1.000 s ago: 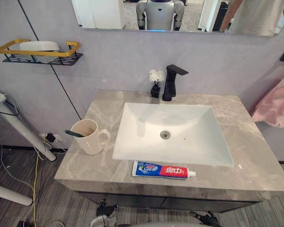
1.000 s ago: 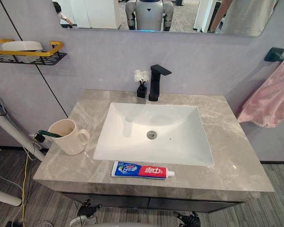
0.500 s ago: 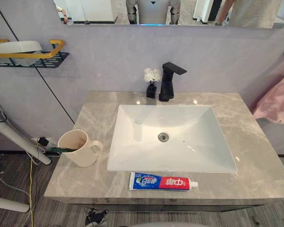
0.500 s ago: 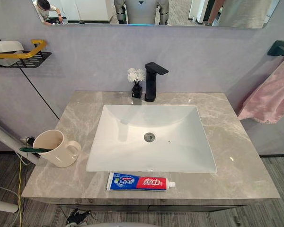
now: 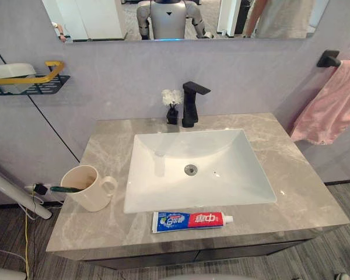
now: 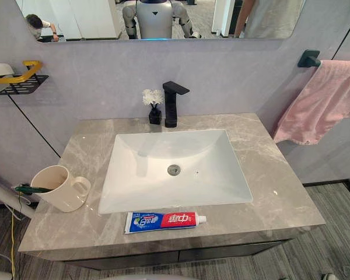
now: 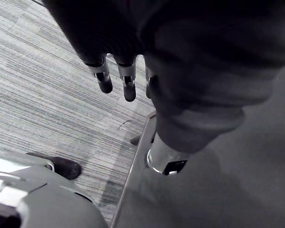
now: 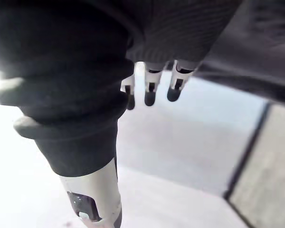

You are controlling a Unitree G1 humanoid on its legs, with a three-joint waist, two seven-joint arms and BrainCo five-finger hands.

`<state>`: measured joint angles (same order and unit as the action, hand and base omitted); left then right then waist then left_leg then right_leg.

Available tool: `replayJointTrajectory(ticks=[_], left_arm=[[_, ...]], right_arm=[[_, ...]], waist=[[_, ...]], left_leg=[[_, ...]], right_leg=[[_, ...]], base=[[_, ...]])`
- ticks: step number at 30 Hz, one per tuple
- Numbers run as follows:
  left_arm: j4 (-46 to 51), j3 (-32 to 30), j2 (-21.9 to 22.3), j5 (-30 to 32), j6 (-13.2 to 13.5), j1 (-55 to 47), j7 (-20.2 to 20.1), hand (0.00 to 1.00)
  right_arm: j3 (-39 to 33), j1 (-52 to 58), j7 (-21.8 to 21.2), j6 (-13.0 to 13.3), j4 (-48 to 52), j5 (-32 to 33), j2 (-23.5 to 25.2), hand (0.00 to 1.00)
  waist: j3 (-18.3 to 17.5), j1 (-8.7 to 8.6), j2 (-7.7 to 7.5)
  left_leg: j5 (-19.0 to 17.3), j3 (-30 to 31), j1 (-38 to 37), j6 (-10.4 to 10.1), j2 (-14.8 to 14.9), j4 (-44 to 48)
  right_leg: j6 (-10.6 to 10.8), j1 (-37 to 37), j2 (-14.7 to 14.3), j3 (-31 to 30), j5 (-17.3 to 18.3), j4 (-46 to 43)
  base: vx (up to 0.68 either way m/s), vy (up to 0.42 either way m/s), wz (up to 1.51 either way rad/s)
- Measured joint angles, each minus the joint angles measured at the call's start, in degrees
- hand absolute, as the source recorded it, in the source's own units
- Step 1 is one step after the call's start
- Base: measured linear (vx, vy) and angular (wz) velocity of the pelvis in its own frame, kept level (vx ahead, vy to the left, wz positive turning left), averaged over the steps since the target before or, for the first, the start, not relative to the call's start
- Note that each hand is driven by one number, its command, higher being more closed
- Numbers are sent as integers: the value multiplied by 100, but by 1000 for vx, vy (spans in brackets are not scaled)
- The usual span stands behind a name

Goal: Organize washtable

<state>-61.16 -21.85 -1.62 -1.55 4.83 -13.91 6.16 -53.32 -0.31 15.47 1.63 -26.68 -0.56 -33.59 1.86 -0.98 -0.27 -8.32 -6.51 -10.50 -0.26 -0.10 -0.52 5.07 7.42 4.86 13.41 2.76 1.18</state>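
A blue, white and red toothpaste tube [image 5: 192, 220] lies flat on the grey marble washtable [image 5: 306, 186], along its front edge before the white sink [image 5: 192, 169]. On the left of the top stands a cream mug [image 5: 89, 188] holding a dark green toothbrush [image 5: 66, 189], whose handle sticks out to the left. My left hand [image 7: 115, 78] hangs over striped floor, fingers relaxed and holding nothing. My right hand [image 8: 152, 88] is rising by a pale wall, fingers straight and empty.
A black tap [image 5: 192, 102] and a small vase of white flowers [image 5: 172, 105] stand behind the sink. A pink towel [image 5: 331, 104] hangs on the right wall. A gold-railed shelf [image 5: 27, 81] with a white dish is on the left wall. A mirror runs above.
The whole picture has shifted left and a little down, so the camera has turned right. The mug, toothpaste and sink keep their places relative to one another.
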Motion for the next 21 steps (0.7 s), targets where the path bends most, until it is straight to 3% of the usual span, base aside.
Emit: replayJointTrajectory(ticks=[4,10,13,16,21], left_arm=[[109,348,-90,0,0,-18,-3,0],[246,665,-149,0,6,-88,-17,0],[257,935,-216,1,17,-82,-124,0],[361,1136,-312,1,93,-58,-212,0],[357,1281,-370,9,190,87,-304,0]], right_arm=[[635,-280,84,86,993,-241,-102,0],[1624,-411,-122,494,2246,-351,-197,0],[2716,-410,-687,913,2951,-162,-309,0],[3609,-409,-1277,1153,3304,158,-304,0],[4854,-370,-2136,1227,4111,755,-306,0]], waist=[[-11,-39,-18],[-6,-50,-25],[21,-109,-68],[136,-82,-135],[307,57,-123]], left_leg=[[1,126,131,1,1,108],[3,265,190,4,-10,161],[3,336,217,4,-19,189],[3,415,297,4,-29,277],[38,510,418,61,-51,300]], right_leg=[[-10,-77,-18,80,-8,12],[-12,10,24,239,-11,67],[-9,34,26,295,-15,96],[-15,33,24,366,-28,106],[-30,-29,29,443,-57,125]], base=[[12,-36,14],[28,-11,12],[0,-14,9],[-23,-19,13],[-34,-8,11]])
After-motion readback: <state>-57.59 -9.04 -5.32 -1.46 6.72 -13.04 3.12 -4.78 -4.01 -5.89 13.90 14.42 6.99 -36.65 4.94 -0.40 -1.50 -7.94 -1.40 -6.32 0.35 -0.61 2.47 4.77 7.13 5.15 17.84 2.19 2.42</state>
